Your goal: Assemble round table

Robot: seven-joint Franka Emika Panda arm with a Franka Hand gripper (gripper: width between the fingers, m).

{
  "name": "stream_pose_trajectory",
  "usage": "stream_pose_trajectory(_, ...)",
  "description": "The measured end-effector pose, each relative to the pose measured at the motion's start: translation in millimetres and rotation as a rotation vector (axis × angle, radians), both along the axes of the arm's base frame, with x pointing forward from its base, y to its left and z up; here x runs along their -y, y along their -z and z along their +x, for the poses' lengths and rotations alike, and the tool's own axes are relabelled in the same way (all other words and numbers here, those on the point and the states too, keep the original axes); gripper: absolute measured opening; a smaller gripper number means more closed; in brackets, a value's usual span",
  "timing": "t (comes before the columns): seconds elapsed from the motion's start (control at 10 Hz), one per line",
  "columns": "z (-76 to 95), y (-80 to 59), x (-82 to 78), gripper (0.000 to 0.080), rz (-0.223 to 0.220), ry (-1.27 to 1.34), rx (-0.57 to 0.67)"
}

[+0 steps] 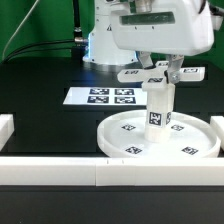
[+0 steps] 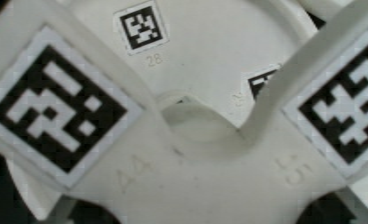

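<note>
Black tabletop [image 1: 40, 120] lies under me, with white border bars [image 1: 60, 170] at its edge and the marker board [image 1: 103, 96] well off from my gripper [image 1: 163, 70]. My fingers straddle the cross-shaped piece [image 1: 157, 78]; they pinch it. Directly below, it sits atop the upright leg [image 1: 160, 108], which stands at the centre of the round disc [image 1: 108, 136].

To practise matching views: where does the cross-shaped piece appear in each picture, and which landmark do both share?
Exterior view: cross-shaped piece, right of centre, at the top of the upright leg standing on the round disc.
Wrist view: close up, filling the frame.
Shared landmark: its square tags.
</note>
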State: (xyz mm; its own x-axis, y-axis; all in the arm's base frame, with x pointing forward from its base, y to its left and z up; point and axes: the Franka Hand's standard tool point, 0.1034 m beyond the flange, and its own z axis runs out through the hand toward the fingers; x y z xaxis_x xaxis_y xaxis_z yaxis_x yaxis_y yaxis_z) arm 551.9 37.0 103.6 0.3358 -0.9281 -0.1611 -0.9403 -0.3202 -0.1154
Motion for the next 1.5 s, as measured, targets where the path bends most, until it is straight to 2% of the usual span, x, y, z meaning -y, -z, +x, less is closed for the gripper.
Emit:
stream_pose_trajectory(0.6, -3.7, -0.6, 3.6, 0.0449, 0.039, 0.460, -0.147)
stream_pose_trajectory(0.7, -3.4, -0.4, 3.8, 0.0449, 0.039, 0.470, -0.147)
stream_pose_trajectory(0.8, -3.5, -0.4, 2.7, 0.0517, 0.040, 0.464, -0.146)
stream_pose_trajectory(0.9, -3.2, -1.2, 2.5, 0.0622, 0.040, 0.451, -0.143)
stream_pose_trajectory(1.0, -2.9, -10.6, 2.1, 0.0622, 0.055, 0.420, -0.142)
stream_pose_trajectory(1.1, 1.3, -26.9, 1.7, 0.0644, 0.081, 0.427, -0.118)
stream_pose_trajectory(1.2, 2.8, -34.9, -0.2, 0.0644, 0.088, 0.415, -0.102)
stream_pose_trajectory(1.5, 1.7, -30.3, -0.8, 0.0649, 0.076, 0.335, -0.092)
